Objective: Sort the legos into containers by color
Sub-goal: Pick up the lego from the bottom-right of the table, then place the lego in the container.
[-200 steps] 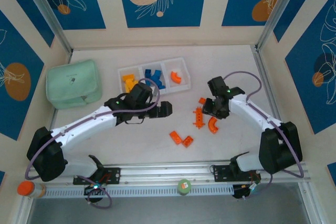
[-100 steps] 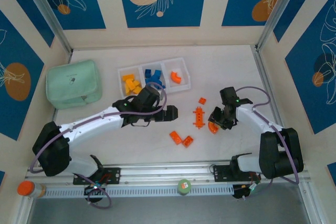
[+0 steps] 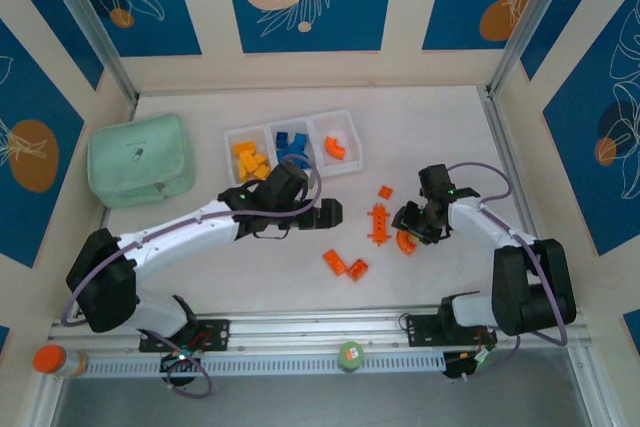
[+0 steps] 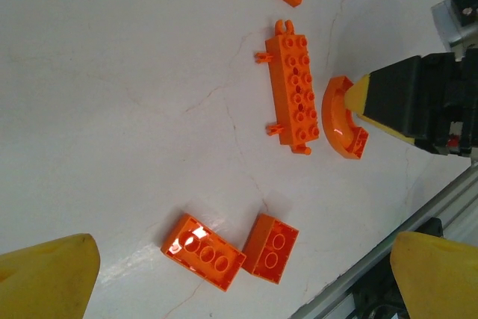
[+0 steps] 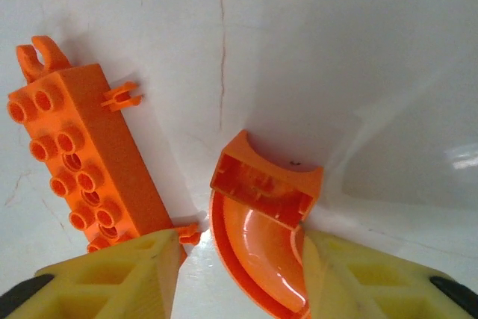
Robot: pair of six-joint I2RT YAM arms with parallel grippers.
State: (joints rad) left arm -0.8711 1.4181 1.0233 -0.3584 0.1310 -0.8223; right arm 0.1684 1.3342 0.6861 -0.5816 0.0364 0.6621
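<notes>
Right gripper point(image 3: 410, 225) is low at the table, its fingers partly spread astride a red-orange curved arch point(image 5: 258, 248). A gap shows on 1 side, so there is no pinch. The studded bar point(image 4: 294, 84) lies just beside the arch. Left gripper point(image 3: 330, 213) hovers with fingers spread wide above 2 red-orange bricks point(image 4: 203, 252). The 3-compartment tray point(image 3: 310, 125) holds yellow legos point(image 3: 250, 159), blue legos point(image 3: 292, 145) and 1 red-orange arch point(image 3: 336, 147), each colour separate.

White table point(image 3: 440, 127) carries tray point(image 3: 345, 132), pouch point(image 3: 140, 159), seemingly 5 loose legos point(image 3: 378, 222).
</notes>
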